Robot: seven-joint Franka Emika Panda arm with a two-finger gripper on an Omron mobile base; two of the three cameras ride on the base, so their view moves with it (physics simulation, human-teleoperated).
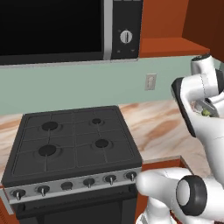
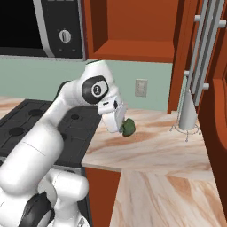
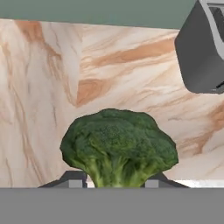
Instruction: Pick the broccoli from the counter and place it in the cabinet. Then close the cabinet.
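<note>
The broccoli [image 3: 118, 142], a dark-green floret with a paler stalk, sits low over the marbled beige counter [image 3: 52, 78]. My gripper [image 3: 111, 183] has a fingertip against each side of the stalk. From the right base, the gripper [image 2: 120, 125] points down at the broccoli [image 2: 129, 127] just right of the stove. A sliver of the broccoli [image 1: 204, 113] peeks out behind the arm in the left base view. The orange-red cabinet [image 2: 133, 49] stands open above the counter [image 2: 155, 146], its darker door [image 2: 181, 57] swung outward.
The black four-burner stove [image 1: 74, 138] is left of the counter, with a microwave [image 1: 65, 26] above it. A wall outlet [image 2: 141, 87] is behind the broccoli. A silver stand [image 2: 188, 113] stands at the counter's right. A dark grey block [image 3: 201, 48] shows at the hand view's upper right.
</note>
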